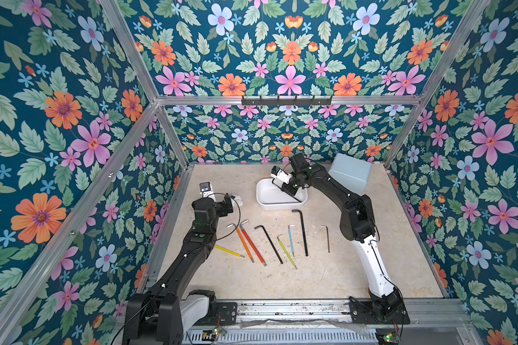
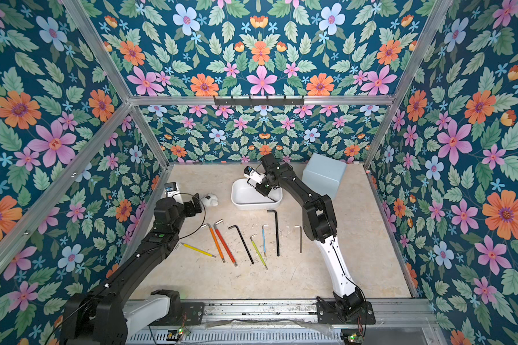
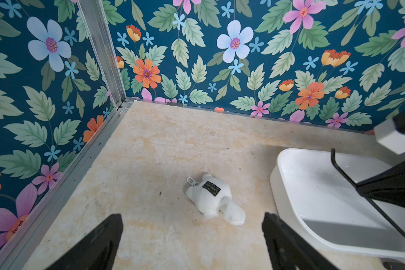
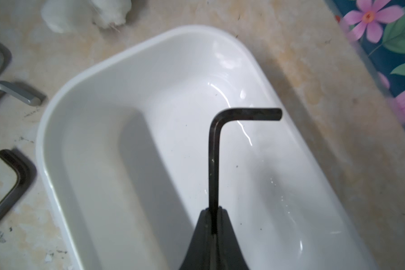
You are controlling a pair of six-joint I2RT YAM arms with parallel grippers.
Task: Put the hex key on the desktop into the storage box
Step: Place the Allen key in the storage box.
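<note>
So, progress check: barely started, I'd say. The right tool (image 4: 215, 210) is clamped tight on a black hex key (image 4: 213, 163), pinching its long shaft partway along, and it hangs right above the open storage box (image 4: 84, 121). The key's bent short end pokes out past the fingertips, over the inside of the box. The other end of the shaft runs back under the tool and slopes down toward the box floor. Whether that lower tip touches the plastic, I honestly can't tell. As far as I can see nothing is lying loose in the box, so no key counts as delivered yet.

Left to do: let this one go, then the rest. In both top views eight more sit in a loose row on the tabletop (image 1: 341, 274), on the side of the box nearer the arm bases:
- yellow key (image 1: 229, 251)
- orange key (image 1: 243, 243)
- red key (image 1: 253, 245)
- thin black key (image 1: 270, 245)
- yellow-green key (image 1: 288, 254)
- blue key (image 1: 291, 240)
- thick black key (image 1: 303, 236), whose bent end is nearest the box
- silver key (image 1: 327, 240)

The left tool (image 3: 192, 233) hovers beside the box, jaws spread wide and empty, with a white plush toy (image 3: 214, 198) on the tabletop in front of it. My guess is the drop comes next and only needs the right jaws to open.
</note>
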